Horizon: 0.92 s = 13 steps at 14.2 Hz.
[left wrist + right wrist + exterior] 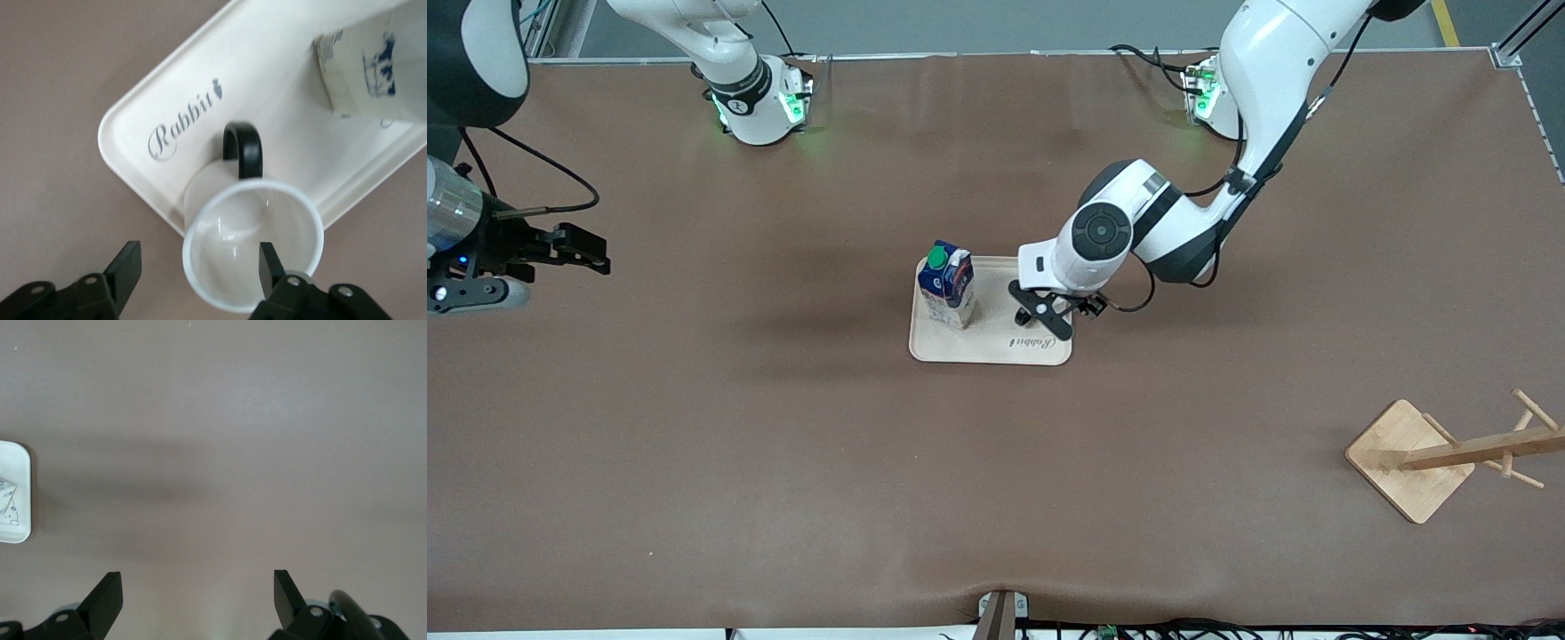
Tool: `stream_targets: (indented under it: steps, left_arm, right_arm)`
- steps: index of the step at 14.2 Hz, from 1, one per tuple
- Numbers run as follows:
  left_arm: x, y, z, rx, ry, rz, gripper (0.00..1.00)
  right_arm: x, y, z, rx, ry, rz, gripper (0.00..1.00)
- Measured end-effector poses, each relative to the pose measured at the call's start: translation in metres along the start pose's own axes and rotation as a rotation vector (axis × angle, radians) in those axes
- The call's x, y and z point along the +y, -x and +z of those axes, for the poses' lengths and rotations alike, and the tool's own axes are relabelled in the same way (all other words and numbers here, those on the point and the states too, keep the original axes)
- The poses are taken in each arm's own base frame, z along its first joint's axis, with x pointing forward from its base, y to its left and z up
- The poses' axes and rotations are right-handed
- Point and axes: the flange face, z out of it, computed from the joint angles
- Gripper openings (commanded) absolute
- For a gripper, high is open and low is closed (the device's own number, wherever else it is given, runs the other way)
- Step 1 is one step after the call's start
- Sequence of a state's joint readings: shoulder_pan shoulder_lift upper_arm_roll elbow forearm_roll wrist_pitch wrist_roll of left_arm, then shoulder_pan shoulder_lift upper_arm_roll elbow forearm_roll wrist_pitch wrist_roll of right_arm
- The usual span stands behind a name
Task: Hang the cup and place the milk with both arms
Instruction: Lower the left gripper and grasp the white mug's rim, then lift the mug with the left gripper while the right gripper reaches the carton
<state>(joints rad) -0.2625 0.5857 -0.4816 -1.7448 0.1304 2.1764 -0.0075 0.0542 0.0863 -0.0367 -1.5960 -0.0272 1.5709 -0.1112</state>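
Basically, left gripper (197, 273) hung spread over cup (252, 243) on tray (133, 157), one finger inside the rim, nothing grasped. Cup looked light, rigid, slick; rim wall best. Milk (947, 284) stood beside it. Right gripper (560, 249) moved, spread.

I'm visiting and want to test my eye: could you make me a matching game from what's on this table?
Things:
1. small white mug with a black loop handle
2. blue-and-white gable-top milk carton with a green cap
3. wooden peg rack on a square base
4. right gripper

Descriptions:
A. stands alone toward the left arm's end of the table
B. open, over bare brown table
C. upright on the cream tray
D. under the open left gripper

Pairs: 1-D, 2-C, 3-A, 4-B
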Motion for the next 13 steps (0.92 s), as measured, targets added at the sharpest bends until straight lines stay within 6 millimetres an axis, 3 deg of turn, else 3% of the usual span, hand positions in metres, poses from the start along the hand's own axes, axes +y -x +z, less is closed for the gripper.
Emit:
stream_targets:
  steps: [1, 4, 6, 13]
  left_arm:
    - [-0.001, -0.005, 0.004, 0.003, -0.012, 0.013, 0.52]
    - [-0.004, -0.01, 0.023, -0.003, -0.023, 0.033, 0.36]
    - [-0.004, -0.01, 0.033, -0.014, -0.016, 0.034, 0.01]
    - [0.0, -0.013, 0.033, -0.008, -0.017, 0.04, 0.0]
  right_arm:
    - [-0.003, -0.003, 0.006, -0.013, 0.0, -0.005, 1.0]
    - [-0.003, -0.012, 0.024, -0.046, -0.003, -0.006, 1.0]
    - [-0.003, -0.015, 0.029, -0.055, -0.003, -0.006, 1.0]
    - [-0.002, -0.018, 0.027, -0.033, -0.001, 0.052, 1.0]
